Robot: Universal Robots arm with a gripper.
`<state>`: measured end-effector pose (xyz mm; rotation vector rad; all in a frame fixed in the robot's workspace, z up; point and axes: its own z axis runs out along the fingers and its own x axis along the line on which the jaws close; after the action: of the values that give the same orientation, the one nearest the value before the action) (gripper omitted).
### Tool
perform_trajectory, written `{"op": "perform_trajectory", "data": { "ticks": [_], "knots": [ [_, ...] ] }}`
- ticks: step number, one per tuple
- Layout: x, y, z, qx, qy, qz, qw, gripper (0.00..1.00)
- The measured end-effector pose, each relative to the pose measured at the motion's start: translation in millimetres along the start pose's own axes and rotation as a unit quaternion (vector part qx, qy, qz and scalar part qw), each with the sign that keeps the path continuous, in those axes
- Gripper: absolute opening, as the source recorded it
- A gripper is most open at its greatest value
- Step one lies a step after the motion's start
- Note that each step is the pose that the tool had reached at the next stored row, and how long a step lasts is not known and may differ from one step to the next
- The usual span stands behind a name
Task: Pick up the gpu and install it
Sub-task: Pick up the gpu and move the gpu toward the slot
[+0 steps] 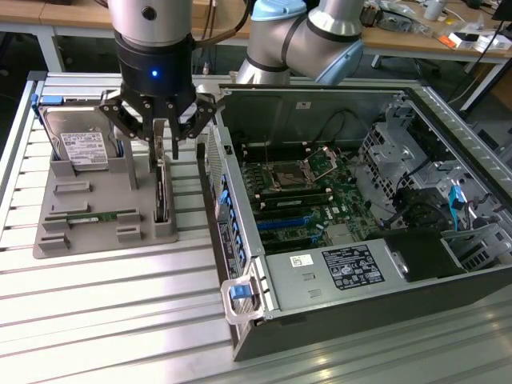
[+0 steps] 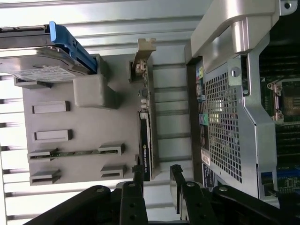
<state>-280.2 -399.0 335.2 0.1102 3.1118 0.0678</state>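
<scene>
The gpu (image 1: 162,194) is a thin dark card standing on edge in a slot of the grey holder tray (image 1: 88,240), on the side nearest the computer. In the wrist view the gpu (image 2: 145,126) runs lengthwise, its silvery-tan bracket (image 2: 142,58) at the end far from the fingers. My gripper (image 1: 166,150) hangs directly above the card's upper edge, open. In the wrist view my gripper (image 2: 156,174) straddles the card's near end; one fingertip (image 2: 137,174) is close beside the card, the other (image 2: 176,174) stands well apart. Nothing is gripped.
A silver hard drive (image 1: 80,146) with a white label leans in the same tray, and a narrow green memory stick (image 1: 92,218) lies in a front slot. The open computer case (image 1: 240,240) stands just to the exterior view's right, its motherboard (image 1: 296,188) exposed. Slatted metal table (image 1: 120,312) underneath.
</scene>
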Motion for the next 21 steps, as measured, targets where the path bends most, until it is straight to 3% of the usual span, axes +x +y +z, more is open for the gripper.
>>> {"op": "perform_trajectory", "data": {
  "ticks": [21],
  "knots": [
    [-5.2,-0.7,25.5,0.0000,0.0000,0.000,1.0000,0.36]
  ]
}}
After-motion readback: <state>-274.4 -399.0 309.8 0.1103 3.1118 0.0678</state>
